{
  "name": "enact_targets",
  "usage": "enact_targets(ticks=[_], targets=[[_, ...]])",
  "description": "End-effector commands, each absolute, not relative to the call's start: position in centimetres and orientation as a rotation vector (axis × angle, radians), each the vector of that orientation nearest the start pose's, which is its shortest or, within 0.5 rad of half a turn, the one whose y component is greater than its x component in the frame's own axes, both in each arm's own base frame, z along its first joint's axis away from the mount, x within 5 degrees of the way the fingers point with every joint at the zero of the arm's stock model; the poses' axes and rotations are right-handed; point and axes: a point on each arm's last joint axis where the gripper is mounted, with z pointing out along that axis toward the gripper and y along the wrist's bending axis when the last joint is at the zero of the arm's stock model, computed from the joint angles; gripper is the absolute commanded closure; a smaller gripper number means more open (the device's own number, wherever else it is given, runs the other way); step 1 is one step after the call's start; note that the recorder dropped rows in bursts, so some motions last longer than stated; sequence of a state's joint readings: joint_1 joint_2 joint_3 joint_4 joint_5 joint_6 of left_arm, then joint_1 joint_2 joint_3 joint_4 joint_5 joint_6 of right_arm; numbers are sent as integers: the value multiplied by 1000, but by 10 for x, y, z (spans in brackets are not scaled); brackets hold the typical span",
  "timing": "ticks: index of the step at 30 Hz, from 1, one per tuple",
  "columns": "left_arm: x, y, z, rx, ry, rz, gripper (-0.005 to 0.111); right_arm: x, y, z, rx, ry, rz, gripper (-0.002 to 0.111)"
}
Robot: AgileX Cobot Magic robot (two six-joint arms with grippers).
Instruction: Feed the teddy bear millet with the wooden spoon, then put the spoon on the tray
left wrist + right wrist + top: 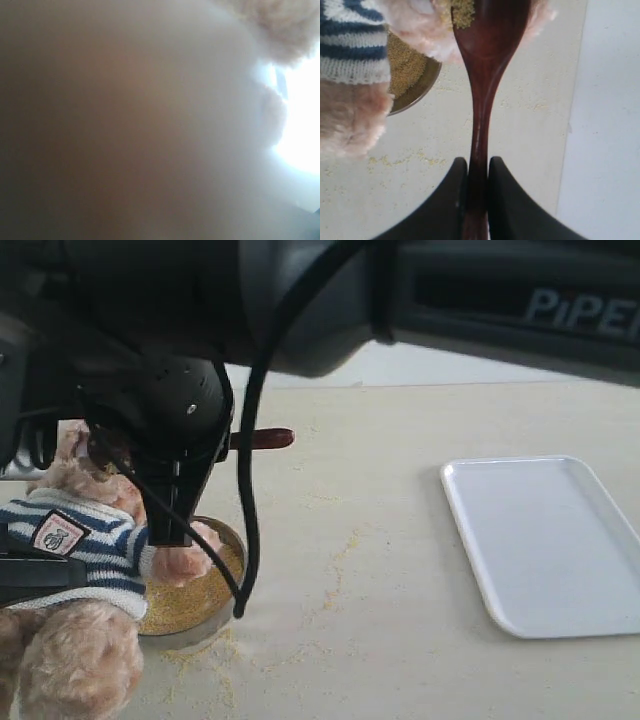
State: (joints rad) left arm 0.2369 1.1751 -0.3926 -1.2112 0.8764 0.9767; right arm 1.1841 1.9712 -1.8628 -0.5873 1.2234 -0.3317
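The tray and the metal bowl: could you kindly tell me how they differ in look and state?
The bowl is round, shiny metal; the tray is rectangular, flat and white. The bowl holds millet; the tray's visible surface is bare. The bowl sits by the teddy bear; the tray lies apart, toward the right arm's side. Both rest on the table.

Bright daylight; blurred, glare-washed left wrist view
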Motion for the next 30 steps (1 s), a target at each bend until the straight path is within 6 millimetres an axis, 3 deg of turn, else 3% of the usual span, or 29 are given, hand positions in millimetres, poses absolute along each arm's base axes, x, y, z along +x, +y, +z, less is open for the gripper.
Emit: enact_targets(ticks=[1, 9, 22, 30], targets=[[172, -29, 201, -102, 2429, -1025, 102, 201, 378, 319, -1827, 1715, -585, 109], [172, -29, 201, -92, 2430, -1028, 102, 193, 383, 323, -1811, 1637, -659, 109], [172, -29, 201, -83, 2428, -1022, 102, 191, 383, 323, -1776, 1689, -610, 109], [178, -27, 209, -39, 2398, -989, 102, 197, 359, 353, -1680, 1791, -463, 109]])
